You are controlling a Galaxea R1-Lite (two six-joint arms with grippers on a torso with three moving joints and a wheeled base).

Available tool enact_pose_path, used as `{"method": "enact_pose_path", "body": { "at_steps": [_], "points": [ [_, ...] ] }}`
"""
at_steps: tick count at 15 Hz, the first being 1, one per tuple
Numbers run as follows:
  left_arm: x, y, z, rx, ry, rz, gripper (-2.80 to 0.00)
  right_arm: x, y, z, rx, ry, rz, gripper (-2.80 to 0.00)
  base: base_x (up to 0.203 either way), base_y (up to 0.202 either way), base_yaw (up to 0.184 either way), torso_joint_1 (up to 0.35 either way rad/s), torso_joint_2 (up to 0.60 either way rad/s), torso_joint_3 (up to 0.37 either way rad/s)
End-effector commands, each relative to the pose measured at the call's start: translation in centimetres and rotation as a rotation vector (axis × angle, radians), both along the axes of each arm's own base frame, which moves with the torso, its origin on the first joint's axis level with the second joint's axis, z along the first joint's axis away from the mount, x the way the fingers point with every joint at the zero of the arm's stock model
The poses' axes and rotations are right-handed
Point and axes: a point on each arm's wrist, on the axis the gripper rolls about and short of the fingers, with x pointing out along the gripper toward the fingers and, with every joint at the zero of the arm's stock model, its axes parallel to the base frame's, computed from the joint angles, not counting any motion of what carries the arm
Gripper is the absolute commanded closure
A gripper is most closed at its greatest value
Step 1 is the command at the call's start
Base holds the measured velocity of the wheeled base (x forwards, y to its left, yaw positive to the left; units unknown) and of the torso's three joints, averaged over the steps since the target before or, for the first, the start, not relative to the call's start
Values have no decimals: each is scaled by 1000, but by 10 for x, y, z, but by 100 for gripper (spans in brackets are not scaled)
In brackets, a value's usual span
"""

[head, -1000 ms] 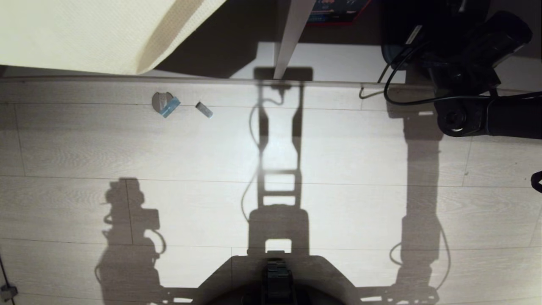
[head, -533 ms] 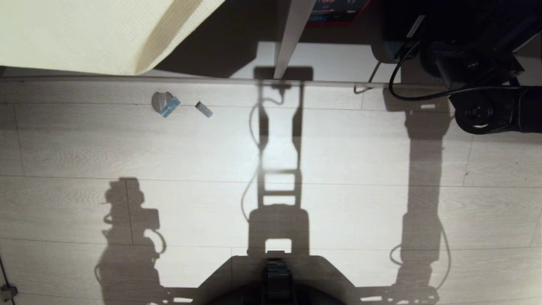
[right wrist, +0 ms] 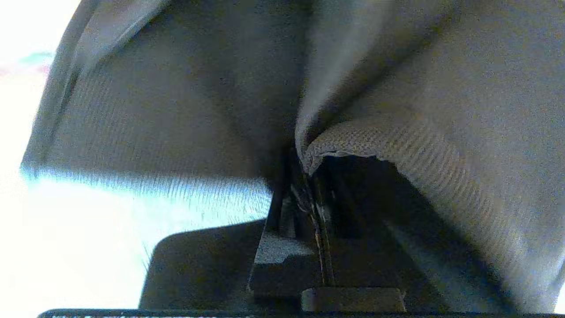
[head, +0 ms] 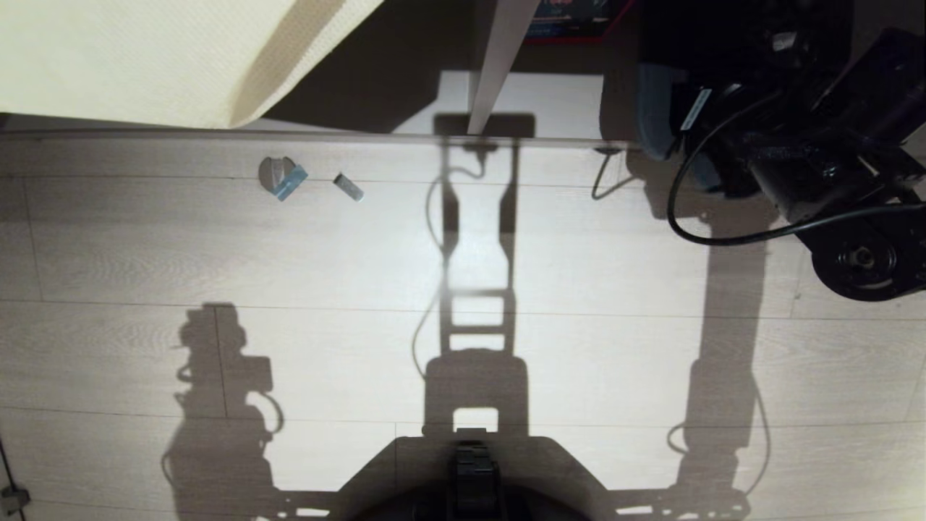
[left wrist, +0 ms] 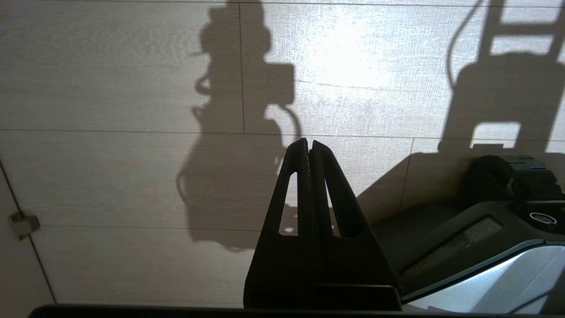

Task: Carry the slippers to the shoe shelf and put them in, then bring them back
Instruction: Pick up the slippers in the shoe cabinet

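Grey-blue slippers [head: 653, 108] hang at the upper right of the head view, in front of the dark opening of the shoe shelf, whose pale vertical divider [head: 499, 65] stands in the middle. My right gripper [head: 687, 116] is shut on them. In the right wrist view, the gripper [right wrist: 304, 163] pinches the ribbed fabric edge of the slippers [right wrist: 397, 88], which fill that view. I cannot tell whether one or both are held. My left gripper [left wrist: 307, 143] is shut and empty, parked high over the wooden floor.
A cream textured cover [head: 159, 58] overhangs the upper left. A grey disc with blue tape [head: 281, 176] and a small grey piece [head: 349, 187] lie on the floor. My base [head: 474, 470] is at the near edge. A red-and-blue box [head: 571, 18] sits inside the opening.
My right arm has swung back from the shelf opening and up a little. The grey-blue slippers now show at the opening's edge. The left arm has stayed still.
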Motion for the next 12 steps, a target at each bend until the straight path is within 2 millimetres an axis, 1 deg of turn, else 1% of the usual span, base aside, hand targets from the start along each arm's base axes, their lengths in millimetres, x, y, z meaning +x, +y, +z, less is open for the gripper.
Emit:
{"method": "enact_pose_path", "body": {
  "at_steps": [1,4,7,12],
  "points": [
    [0,0,0,0,-1,1,0,-26,5,6,-7,-16,29,0,0,0,0,0,0,0],
    [0,0,0,0,-1,0,0,-40,13,1,-27,1,53,0,0,0,0,0,0,0],
    [0,0,0,0,-1,0,0,-55,16,-20,-102,64,61,0,0,0,0,0,0,0],
    [0,0,0,0,1,0,0,-97,23,-35,-131,112,147,0,0,0,0,0,0,0]
  ]
}}
